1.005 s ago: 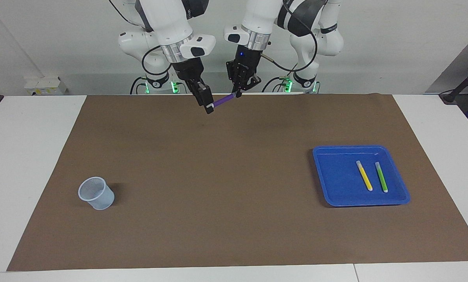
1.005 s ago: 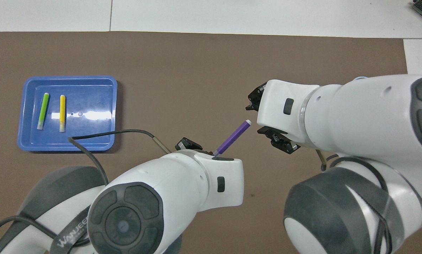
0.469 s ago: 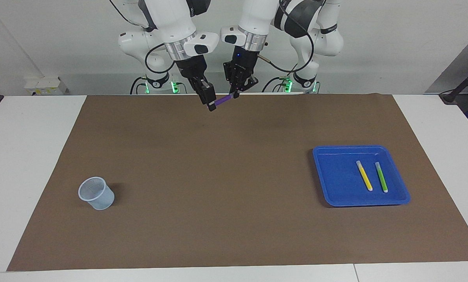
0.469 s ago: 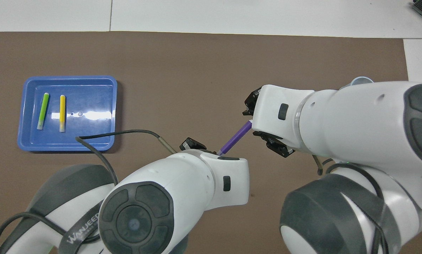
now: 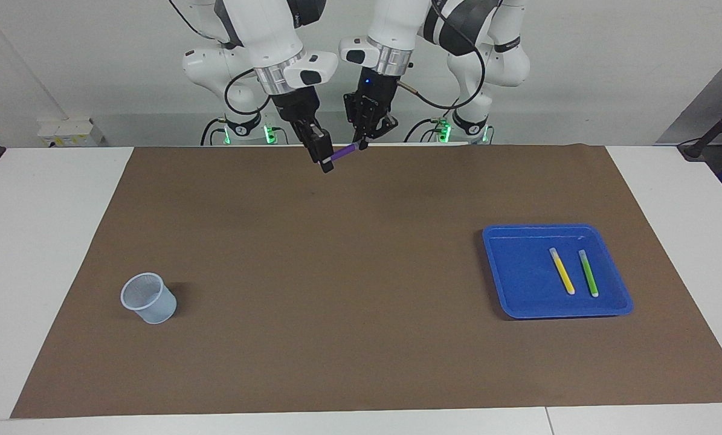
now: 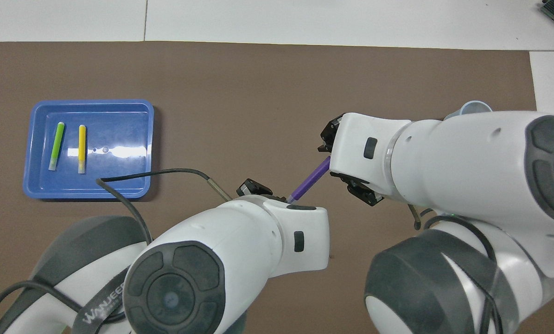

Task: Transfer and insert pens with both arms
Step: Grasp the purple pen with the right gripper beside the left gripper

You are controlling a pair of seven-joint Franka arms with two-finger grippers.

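Observation:
The purple pen (image 5: 342, 154) (image 6: 310, 180) is held in the air over the middle of the mat. My left gripper (image 5: 364, 142) is shut on its coloured end. My right gripper (image 5: 323, 158) (image 6: 337, 162) is open, with its fingers on either side of the pen's pale cap end and apart from it. The yellow pen (image 5: 562, 271) (image 6: 81, 148) and the green pen (image 5: 588, 273) (image 6: 56, 145) lie side by side in the blue tray (image 5: 518, 302) (image 6: 86, 194).
A pale translucent cup (image 5: 149, 298) stands upright on the brown mat (image 5: 336, 272) toward the right arm's end; only its rim (image 6: 475, 107) shows past the right arm in the overhead view. The tray sits toward the left arm's end.
My right gripper has closed in on the pen, so the cap end now sits between its open fingers.

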